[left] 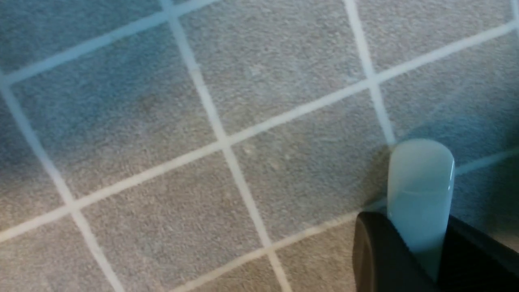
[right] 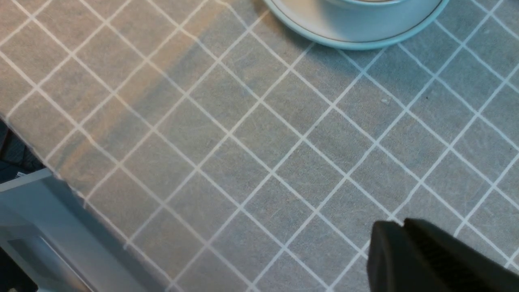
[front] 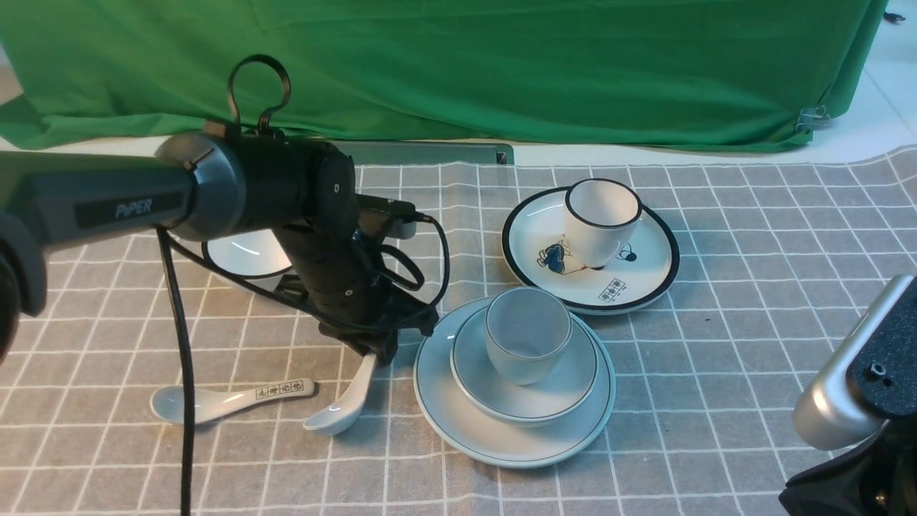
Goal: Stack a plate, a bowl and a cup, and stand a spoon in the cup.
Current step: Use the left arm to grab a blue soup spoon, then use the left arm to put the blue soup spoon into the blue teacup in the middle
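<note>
Fingers (left: 379, 247) of the left gripper (left: 417, 243) are pinching the plain spoon (front: 349, 401) by its handle on the cloth (front: 673, 437) — presumably leaving its bowl end free for standing in the nearby stacked cup (front: 526, 337); right fingers (right: 391, 255) are closing on nothing.

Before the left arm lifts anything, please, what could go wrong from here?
The left tool has its jaws on both sides of the plain spoon's handle, so the smooth ceramic might slip or turn.

The lettered spoon lies close beside it and could be knocked.

The cup stands within the bowl; a low swing might tip it.
</note>
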